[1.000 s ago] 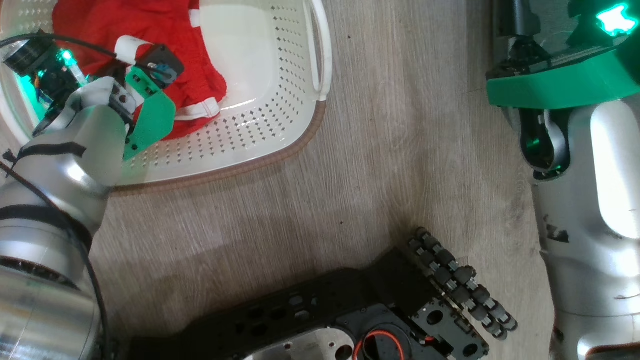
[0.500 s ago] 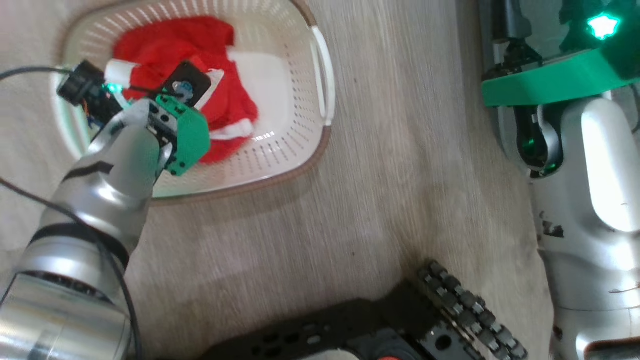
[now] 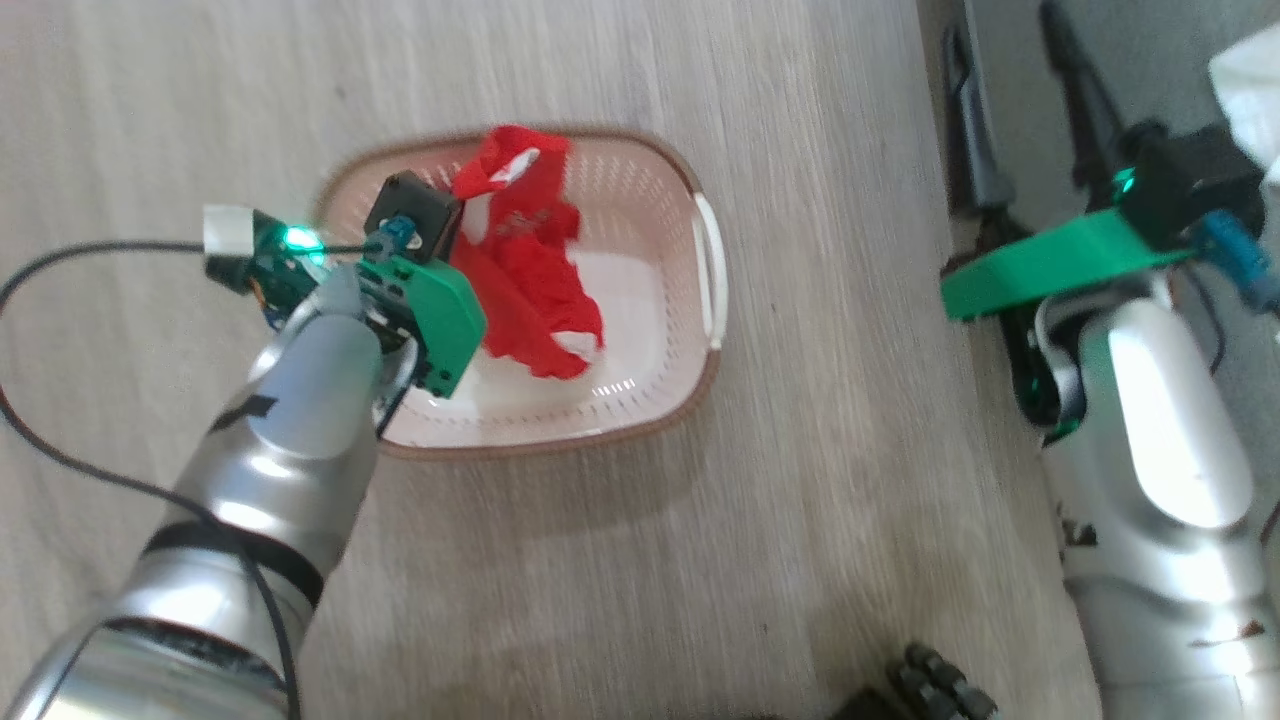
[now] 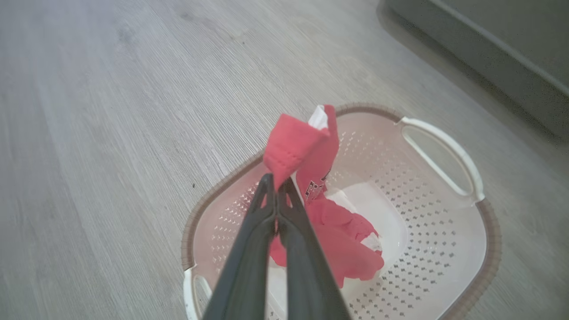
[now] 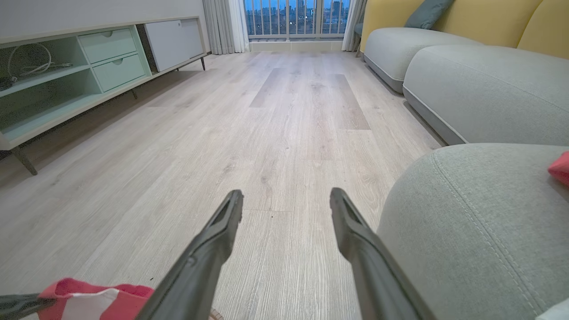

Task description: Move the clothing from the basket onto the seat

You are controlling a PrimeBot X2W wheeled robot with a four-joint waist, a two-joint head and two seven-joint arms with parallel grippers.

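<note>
Right wrist view: the pale wood floor runs far ahead of the right gripper. The big grey-green seat sits just to the right of that gripper's fingers. A small bit of red cloth lies on top of the seat at the far right edge. The right gripper's two fingers stand wide apart with nothing between them.

In the left wrist view the cream basket stands on the floor, below and beyond the left gripper. Red clothing with white bits hangs from that gripper. Its two fingers are pressed together on the top fold of the clothing, and the fold sticks up just past the tips. The rest of the clothing hangs down into the basket. Its low end is bunched to the right of the fingers and seems to rest on the basket's bottom.
</note>
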